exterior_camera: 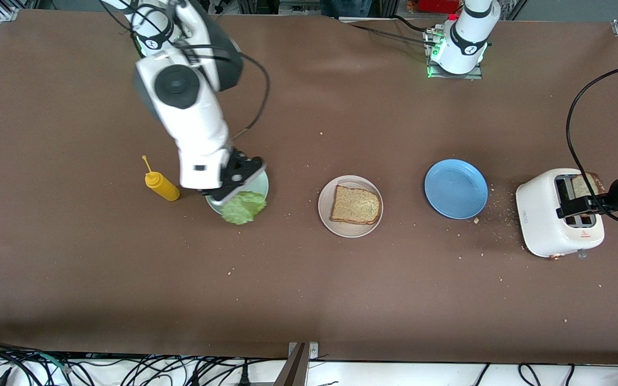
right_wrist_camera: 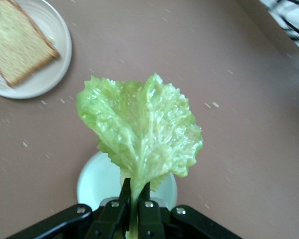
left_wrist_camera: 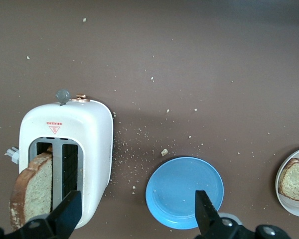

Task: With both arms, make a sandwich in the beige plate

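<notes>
Green lettuce leaf [right_wrist_camera: 142,132] — pinched in right pincer [right_wrist_camera: 134,199].

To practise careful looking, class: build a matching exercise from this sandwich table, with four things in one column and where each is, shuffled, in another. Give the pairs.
1. crinkled green lettuce leaf
2. brown speckled toast slice with darker crust
3. second brown toast slice
4. round blue plate

A. in the white toaster
B. bare
C. in the shut right tool
D. on the round beige plate

Pairs: 1-C, 2-D, 3-A, 4-B
</notes>
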Motion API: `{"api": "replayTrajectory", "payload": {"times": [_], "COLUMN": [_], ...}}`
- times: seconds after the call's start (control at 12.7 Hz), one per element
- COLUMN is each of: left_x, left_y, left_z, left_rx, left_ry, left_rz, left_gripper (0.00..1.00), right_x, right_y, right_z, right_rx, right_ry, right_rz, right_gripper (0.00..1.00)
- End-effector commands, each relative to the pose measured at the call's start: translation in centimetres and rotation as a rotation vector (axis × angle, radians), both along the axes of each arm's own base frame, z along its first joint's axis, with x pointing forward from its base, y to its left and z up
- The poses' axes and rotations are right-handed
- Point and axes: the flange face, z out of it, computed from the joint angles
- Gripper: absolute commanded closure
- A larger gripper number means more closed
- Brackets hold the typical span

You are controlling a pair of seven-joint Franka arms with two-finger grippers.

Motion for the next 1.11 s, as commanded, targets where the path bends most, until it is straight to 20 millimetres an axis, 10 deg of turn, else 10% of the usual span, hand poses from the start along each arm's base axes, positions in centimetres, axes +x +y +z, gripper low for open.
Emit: {"api": "replayTrajectory", "payload": {"times": [0.0, 0.39, 1.03], "left_x": [-0.2, -0.2, -0.1], "left_y": [0.0, -0.1, 0.0], "left_z": [0.5, 0.3, -0.1], "left_rx": [0.028, 0.026, 0.026], "left_ry": [-0.004, 0.001, 0.002], "left_rz": [0.004, 0.003, 0.003], "left_gripper": [0.0, 0.0, 0.0], "right_x": [1.7, -1.0, -3.5], "right_y": [5.6, 13.8, 17.4], "right_z": [-3.8, -12.7, -21.5], "right_rx": [0.043, 0.167, 0.318], "right_ry": [-0.035, -0.177, -0.303], "right_rz": [0.044, 0.205, 0.278], "right_gripper": [1.0, 1.0, 1.0]}}
